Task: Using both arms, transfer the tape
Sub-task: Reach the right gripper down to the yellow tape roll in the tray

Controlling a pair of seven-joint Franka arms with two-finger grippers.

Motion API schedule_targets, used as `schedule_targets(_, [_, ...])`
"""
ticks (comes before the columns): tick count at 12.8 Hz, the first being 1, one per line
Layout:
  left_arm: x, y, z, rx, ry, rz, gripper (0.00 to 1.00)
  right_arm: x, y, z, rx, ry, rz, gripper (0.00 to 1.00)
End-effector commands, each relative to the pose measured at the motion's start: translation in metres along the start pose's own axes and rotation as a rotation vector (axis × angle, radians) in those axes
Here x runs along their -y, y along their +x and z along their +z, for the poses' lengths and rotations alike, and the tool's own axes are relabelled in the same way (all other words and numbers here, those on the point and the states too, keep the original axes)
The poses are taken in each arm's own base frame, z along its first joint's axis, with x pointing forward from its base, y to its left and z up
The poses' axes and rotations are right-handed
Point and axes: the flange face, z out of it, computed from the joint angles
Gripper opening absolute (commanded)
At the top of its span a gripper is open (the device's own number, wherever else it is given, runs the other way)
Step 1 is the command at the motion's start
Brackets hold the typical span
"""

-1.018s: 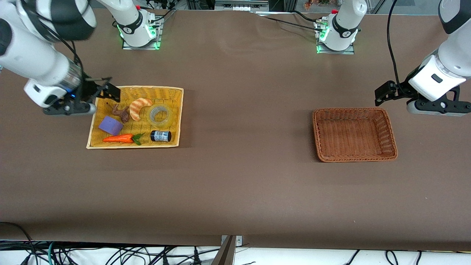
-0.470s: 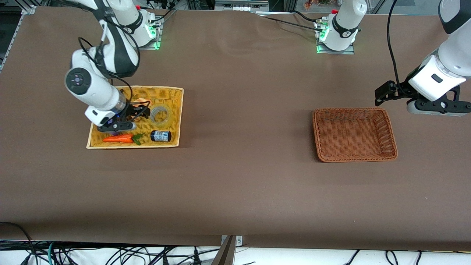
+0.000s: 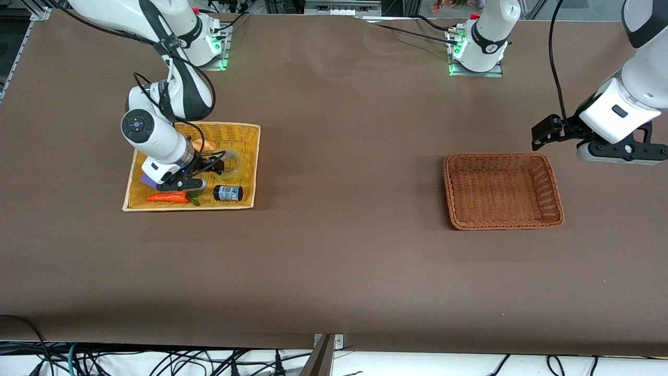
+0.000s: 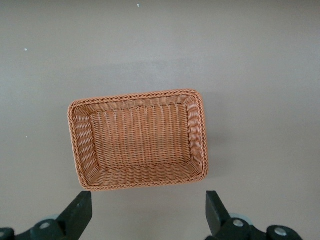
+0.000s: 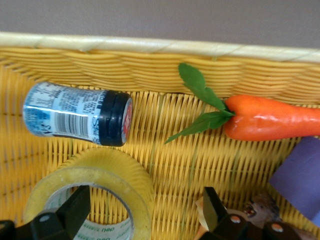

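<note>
On brown table (image 3: 334, 250): two wicker baskets (image 3: 503, 190), cables (image 3: 156, 360) below.

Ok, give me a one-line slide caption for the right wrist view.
Open right gripper low over the yellow tray, above the tape rim, beside jar and carrot.

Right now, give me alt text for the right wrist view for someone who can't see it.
The open right gripper hangs low over a yellow wicker tray, one finger above the tape roll's hole. A small jar lies on its side nearby, beside a toy carrot.
</note>
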Motion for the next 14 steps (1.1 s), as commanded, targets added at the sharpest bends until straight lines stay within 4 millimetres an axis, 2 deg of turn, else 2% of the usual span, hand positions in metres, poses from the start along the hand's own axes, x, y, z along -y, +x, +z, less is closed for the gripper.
schedule_targets(1, [0.000,0.000,-0.006,0.003,0.013,0.021,1.00,0.005,-0.011,0.010,0.011,0.004,0.015,0.99])
schedule_targets(6, [0.000,0.000,-0.006,0.003,0.013,0.021,1.00,0.002,-0.026,0.016,0.042,-0.001,0.015,0.95])
schedule_targets(7, [0.000,0.000,-0.007,0.001,0.013,0.021,1.00,0.002,-0.029,0.015,0.043,-0.002,0.014,0.89])
schedule_targets(9, [0.000,0.000,-0.006,0.003,0.013,0.021,1.00,0.002,-0.031,0.015,0.045,-0.002,0.014,0.58])
schedule_targets(11, [0.000,0.000,-0.006,0.003,0.013,0.021,1.00,0.003,-0.031,0.015,0.045,-0.002,0.015,0.14])
schedule_targets(12, [0.000,0.000,-0.007,0.001,0.013,0.021,1.00,0.003,-0.030,0.013,0.047,0.000,0.032,0.00])
schedule_targets(14, [0.000,0.000,-0.006,0.003,0.013,0.021,1.00,0.020,-0.030,0.006,0.033,0.007,0.039,0.00])
